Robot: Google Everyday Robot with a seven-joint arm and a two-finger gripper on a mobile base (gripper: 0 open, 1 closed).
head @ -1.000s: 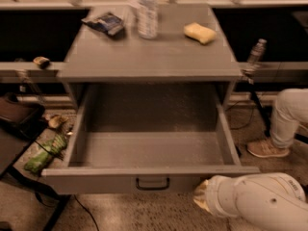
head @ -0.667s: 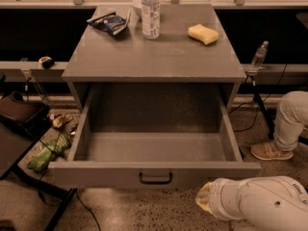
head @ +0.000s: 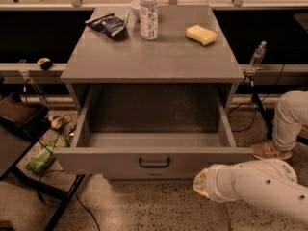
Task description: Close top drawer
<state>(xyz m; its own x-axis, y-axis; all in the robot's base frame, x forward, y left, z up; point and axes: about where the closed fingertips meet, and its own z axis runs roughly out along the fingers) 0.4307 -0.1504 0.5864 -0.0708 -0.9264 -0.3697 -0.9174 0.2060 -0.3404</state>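
The top drawer of the grey cabinet stands pulled far out, and its inside is empty. Its front panel has a small black bar handle at the centre. My white arm comes in from the lower right. Its gripper end sits just below the right part of the drawer's front panel, close to it. A strip of a lower drawer shows beneath the open one.
On the cabinet top are a water bottle, a yellow sponge and a snack bag. A person's leg and shoe stand at the right. A dark stand with a green bag is at the left.
The drawer has slid a little way into the cabinet. My arm's end has moved in with the drawer front. The drawer front sits higher in the view.
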